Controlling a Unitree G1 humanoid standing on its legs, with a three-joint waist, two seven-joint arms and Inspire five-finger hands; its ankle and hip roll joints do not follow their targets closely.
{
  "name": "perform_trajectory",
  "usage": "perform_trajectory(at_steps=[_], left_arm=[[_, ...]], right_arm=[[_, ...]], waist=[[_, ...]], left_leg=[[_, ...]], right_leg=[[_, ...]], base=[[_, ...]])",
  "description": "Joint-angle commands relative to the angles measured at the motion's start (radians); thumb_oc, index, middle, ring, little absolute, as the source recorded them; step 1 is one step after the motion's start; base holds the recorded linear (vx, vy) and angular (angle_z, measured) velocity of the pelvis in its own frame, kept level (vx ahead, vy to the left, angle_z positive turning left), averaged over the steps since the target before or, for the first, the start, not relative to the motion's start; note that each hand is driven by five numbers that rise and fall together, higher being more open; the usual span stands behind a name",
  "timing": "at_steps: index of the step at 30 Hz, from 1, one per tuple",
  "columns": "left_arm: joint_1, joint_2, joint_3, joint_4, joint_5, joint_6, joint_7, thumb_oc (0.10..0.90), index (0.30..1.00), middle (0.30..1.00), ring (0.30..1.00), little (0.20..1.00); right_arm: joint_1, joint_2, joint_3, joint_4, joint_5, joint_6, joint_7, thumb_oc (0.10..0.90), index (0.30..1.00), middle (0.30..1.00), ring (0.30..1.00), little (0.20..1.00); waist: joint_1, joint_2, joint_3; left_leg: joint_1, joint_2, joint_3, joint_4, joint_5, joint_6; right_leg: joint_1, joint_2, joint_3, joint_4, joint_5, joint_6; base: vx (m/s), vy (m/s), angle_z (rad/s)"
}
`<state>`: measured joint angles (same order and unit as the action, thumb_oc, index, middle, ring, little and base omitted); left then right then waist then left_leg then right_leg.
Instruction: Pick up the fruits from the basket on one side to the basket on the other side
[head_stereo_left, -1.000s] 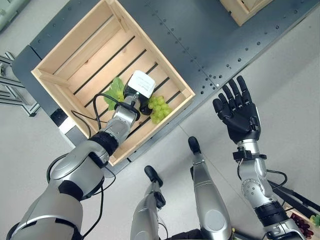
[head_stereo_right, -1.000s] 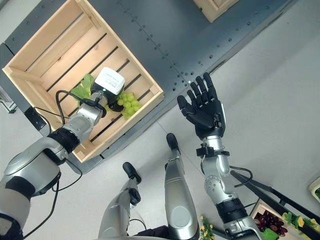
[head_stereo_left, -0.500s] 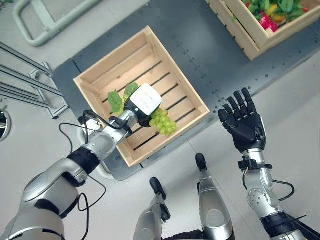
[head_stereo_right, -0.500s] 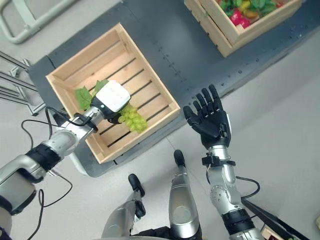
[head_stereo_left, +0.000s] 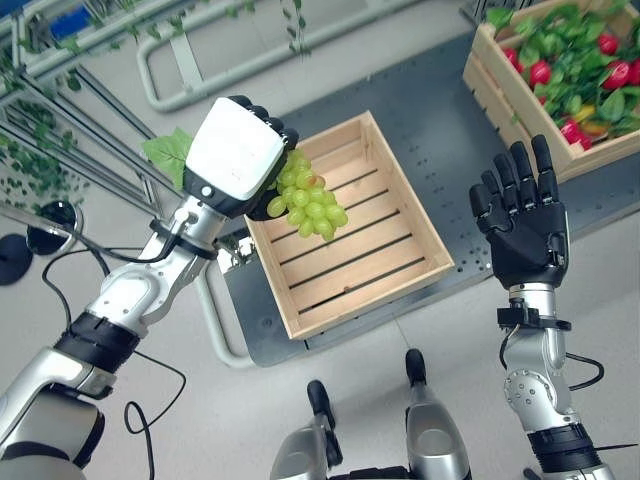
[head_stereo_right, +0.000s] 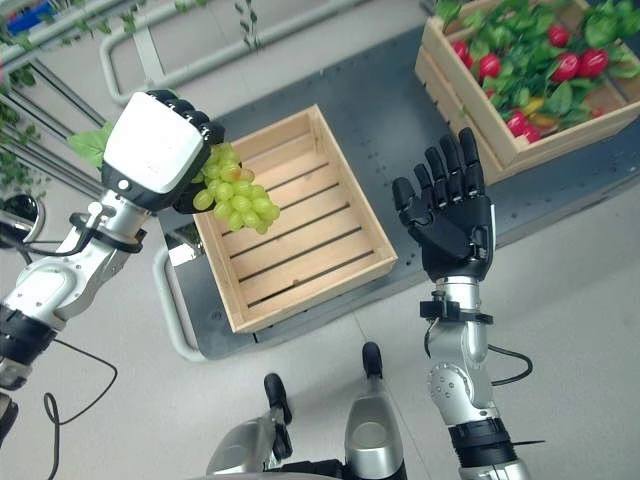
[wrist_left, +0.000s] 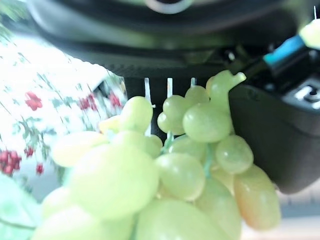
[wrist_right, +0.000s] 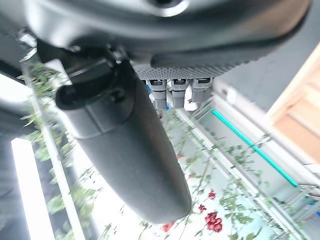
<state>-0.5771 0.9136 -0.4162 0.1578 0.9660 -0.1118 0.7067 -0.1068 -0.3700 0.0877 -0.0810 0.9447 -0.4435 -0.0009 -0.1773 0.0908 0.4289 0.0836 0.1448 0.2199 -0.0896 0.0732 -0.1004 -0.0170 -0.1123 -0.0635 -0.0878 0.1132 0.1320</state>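
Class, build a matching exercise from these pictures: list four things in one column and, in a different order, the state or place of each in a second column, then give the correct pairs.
Things
1. left hand
2. right hand
3. near wooden crate
4. far wooden crate

States
A. holds red fruits and green leaves
B. fingers straight, holding nothing
C. slatted bottom bare, nothing lying in it
D. closed on a bunch of green grapes

Pairs: 1-D, 2-B, 3-C, 4-A
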Motion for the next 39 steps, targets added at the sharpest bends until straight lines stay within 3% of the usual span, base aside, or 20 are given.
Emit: perform_trajectory(at_steps=[1,3,6,7,8,10,14,18,19,20,25,32,39], left_arm=[[0.053,-0.044,0.064,0.012,-0.150,-0.075,0.172,0.400,0.300,0.300,0.300,0.300],[0.094,-0.107,0.110,0.026,-0.213,-0.217,0.230,0.400,0.300,0.300,0.300,0.300],[0.137,-0.185,0.157,0.020,-0.323,-0.360,0.209,0.400,0.300,0.300,0.300,0.300],[0.141,-0.189,0.161,0.020,-0.331,-0.377,0.210,0.400,0.300,0.300,0.300,0.300],[0.162,-0.248,0.194,0.014,-0.504,-0.496,0.136,0.400,0.300,0.300,0.300,0.300],[0.171,-0.316,0.215,0.015,-0.726,-0.586,0.019,0.400,0.300,0.300,0.300,0.300],[0.205,-0.455,0.245,-0.025,-1.174,-0.646,-0.274,0.400,0.300,0.300,0.300,0.300],[0.247,-0.568,0.227,-0.090,-1.506,-0.627,-0.485,0.400,0.300,0.300,0.300,0.300],[0.250,-0.572,0.228,-0.093,-1.528,-0.624,-0.501,0.400,0.300,0.300,0.300,0.300],[0.273,-0.614,0.221,-0.135,-1.691,-0.589,-0.600,0.400,0.300,0.300,0.300,0.300],[0.311,-0.658,0.202,-0.187,-1.963,-0.502,-0.730,0.400,0.300,0.300,0.300,0.300],[0.354,-0.644,0.200,-0.213,-1.991,-0.411,-0.729,0.400,0.300,0.300,0.300,0.300],[0.373,-0.626,0.216,-0.218,-1.923,-0.391,-0.694,0.400,0.300,0.300,0.300,0.300]], right_arm=[[0.046,0.004,0.018,-0.087,-0.078,-0.066,-0.007,0.800,0.900,0.900,0.900,0.900],[0.031,0.017,0.032,-0.104,-0.124,-0.046,-0.026,0.800,0.900,0.900,0.900,0.900],[0.019,0.018,0.042,-0.122,-0.154,-0.032,-0.031,0.800,0.900,0.900,0.900,0.900],[0.018,0.018,0.042,-0.122,-0.154,-0.030,-0.032,0.800,0.900,0.900,0.900,0.900],[-0.002,0.017,0.043,-0.121,-0.149,-0.022,-0.019,0.800,0.900,0.900,0.900,0.900],[-0.029,0.028,0.049,-0.119,-0.153,-0.001,-0.015,0.800,0.900,0.900,0.900,0.900],[-0.048,0.060,0.063,-0.117,-0.163,0.043,0.011,0.800,0.900,0.900,0.900,0.900],[-0.048,0.079,0.085,-0.129,-0.180,0.098,0.030,0.800,0.900,0.900,0.900,0.900],[-0.047,0.079,0.087,-0.129,-0.182,0.098,0.029,0.800,0.900,0.900,0.900,0.900],[-0.043,0.082,0.098,-0.129,-0.196,0.119,0.050,0.800,0.900,0.900,0.900,0.900],[-0.032,0.061,0.109,-0.129,-0.223,0.157,0.091,0.800,0.900,0.900,0.900,0.900],[0.001,0.023,0.102,-0.148,-0.225,0.206,0.118,0.800,0.900,0.900,0.900,0.900],[0.009,-0.002,0.109,-0.178,-0.198,0.250,0.187,0.800,0.900,0.900,0.900,0.900]], waist=[[0.015,-0.035,-0.312],[0.026,-0.045,-0.332],[0.035,-0.054,-0.349],[0.035,-0.055,-0.349],[0.044,-0.063,-0.359],[0.052,-0.071,-0.369],[0.062,-0.082,-0.382],[0.073,-0.093,-0.389],[0.074,-0.094,-0.390],[0.080,-0.101,-0.390],[0.090,-0.111,-0.393],[0.100,-0.118,-0.399],[0.109,-0.122,-0.405]], left_leg=[[-0.018,-0.022,-0.016,0.002,-0.051,0.015],[-0.005,-0.023,-0.019,0.002,-0.062,0.018],[0.006,-0.024,-0.021,0.002,-0.071,0.020],[0.007,-0.024,-0.020,0.002,-0.072,0.020],[0.016,-0.023,-0.024,0.002,-0.077,0.020],[0.024,-0.022,-0.026,0.002,-0.085,0.021],[0.033,-0.020,-0.033,0.002,-0.090,0.022],[0.037,-0.019,-0.039,0.002,-0.095,0.025],[0.037,-0.019,-0.039,0.002,-0.096,0.026],[0.039,-0.018,-0.039,0.002,-0.097,0.027],[0.037,-0.017,-0.043,0.002,-0.099,0.030],[0.033,-0.013,-0.054,0.002,-0.098,0.033],[0.028,-0.009,-0.063,0.002,-0.097,0.032]], right_leg=[[0.018,-0.011,-0.009,0.001,-0.050,-0.012],[0.029,-0.013,-0.010,0.001,-0.056,-0.009],[0.039,-0.014,-0.007,0.001,-0.060,-0.005],[0.040,-0.014,-0.007,0.001,-0.060,-0.005],[0.047,-0.015,-0.009,0.001,-0.062,-0.003],[0.054,-0.016,-0.008,0.001,-0.065,0.000],[0.062,-0.012,-0.006,0.001,-0.068,0.003],[0.066,-0.010,-0.005,0.001,-0.069,0.005],[0.067,-0.010,-0.005,0.001,-0.069,0.005],[0.069,-0.009,-0.007,0.001,-0.068,0.006],[0.067,-0.011,-0.013,0.001,-0.063,0.008],[0.063,-0.013,-0.020,0.001,-0.057,0.010],[0.061,-0.015,-0.025,0.001,-0.056,0.012]], base=[[0.04,-0.011,-0.09],[0.03,-0.009,-0.07],[0.02,-0.005,-0.05],[0.04,-0.035,-0.02],[0.04,-0.041,-0.04],[0.04,-0.050,-0.02],[0.03,-0.039,0.01],[0.01,-0.039,0.00],[0.01,-0.056,0.01],[0.01,-0.049,0.02],[0.01,-0.042,0.01],[0.02,-0.036,0.07],[0.00,-0.002,0.01]])
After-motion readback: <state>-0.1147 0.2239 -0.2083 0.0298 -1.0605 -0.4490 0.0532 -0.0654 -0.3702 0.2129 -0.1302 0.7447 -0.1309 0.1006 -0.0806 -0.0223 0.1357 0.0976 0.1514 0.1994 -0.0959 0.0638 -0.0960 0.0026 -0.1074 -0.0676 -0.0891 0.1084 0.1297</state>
